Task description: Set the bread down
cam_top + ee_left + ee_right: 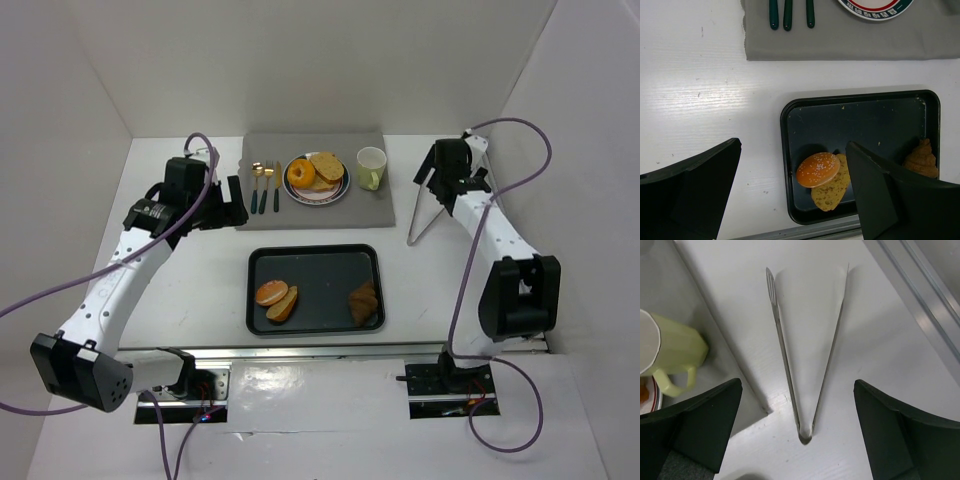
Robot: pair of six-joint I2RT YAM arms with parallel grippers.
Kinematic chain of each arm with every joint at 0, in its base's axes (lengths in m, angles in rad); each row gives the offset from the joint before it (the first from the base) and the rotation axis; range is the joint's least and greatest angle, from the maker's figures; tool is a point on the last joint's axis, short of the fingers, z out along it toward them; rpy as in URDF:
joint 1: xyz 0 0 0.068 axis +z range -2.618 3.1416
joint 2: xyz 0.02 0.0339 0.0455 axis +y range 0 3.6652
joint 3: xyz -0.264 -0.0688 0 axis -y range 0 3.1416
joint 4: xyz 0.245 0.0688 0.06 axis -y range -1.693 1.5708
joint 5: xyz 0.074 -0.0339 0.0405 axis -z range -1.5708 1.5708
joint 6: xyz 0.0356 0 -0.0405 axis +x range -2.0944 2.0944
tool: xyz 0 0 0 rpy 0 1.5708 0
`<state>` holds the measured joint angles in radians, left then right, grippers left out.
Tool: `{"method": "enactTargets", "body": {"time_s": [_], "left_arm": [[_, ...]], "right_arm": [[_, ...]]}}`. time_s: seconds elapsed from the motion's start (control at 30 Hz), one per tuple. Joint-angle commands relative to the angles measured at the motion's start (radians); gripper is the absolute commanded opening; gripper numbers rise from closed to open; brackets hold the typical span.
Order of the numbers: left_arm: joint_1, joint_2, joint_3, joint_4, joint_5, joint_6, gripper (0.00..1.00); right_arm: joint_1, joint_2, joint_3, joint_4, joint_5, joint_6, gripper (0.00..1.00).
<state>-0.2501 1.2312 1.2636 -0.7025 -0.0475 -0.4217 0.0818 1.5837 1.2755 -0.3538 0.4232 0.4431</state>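
Sliced bread [326,166] and a donut [300,174] lie on the plate [340,192] on the grey mat. On the black tray [315,262] are a sesame bun [271,292] resting on a bread slice [284,304], and a croissant [364,303]. My left gripper [238,202] hangs open left of the mat; its wrist view shows the bun [818,169] and slice [832,187] below the open left gripper [793,145]. My right gripper [455,185] stands open above metal tongs [428,215]. The tongs [805,435] lie spread on the table under the right gripper [797,384], untouched.
A pale green cup [371,167] stands on the mat [380,205] right of the plate, also seen as the cup [670,357] in the right wrist view. Cutlery with dark green handles [265,190] lies left of the plate. White walls enclose the table on three sides.
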Motion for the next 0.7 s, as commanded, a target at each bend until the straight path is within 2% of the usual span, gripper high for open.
{"method": "enactTargets", "body": {"time_s": [0.0,0.13,0.3,0.5,0.67], "left_arm": [[0.006,0.007,0.036,0.017,0.003,0.003,1.0],[0.006,0.007,0.036,0.017,0.003,0.012,1.0],[0.006,0.016,0.036,0.026,0.012,0.012,1.0],[0.006,0.016,0.036,0.026,0.012,0.012,1.0],[0.006,0.016,0.036,0.026,0.012,0.012,1.0]], "right_arm": [[0.018,-0.088,-0.095,-0.082,-0.052,0.043,1.0],[0.062,-0.146,-0.192,-0.082,-0.104,0.052,1.0],[0.177,-0.171,-0.261,-0.082,-0.126,0.063,1.0],[0.252,-0.162,-0.292,-0.082,-0.126,0.089,1.0],[0.276,-0.174,-0.303,-0.06,-0.057,0.1,1.0]]}}
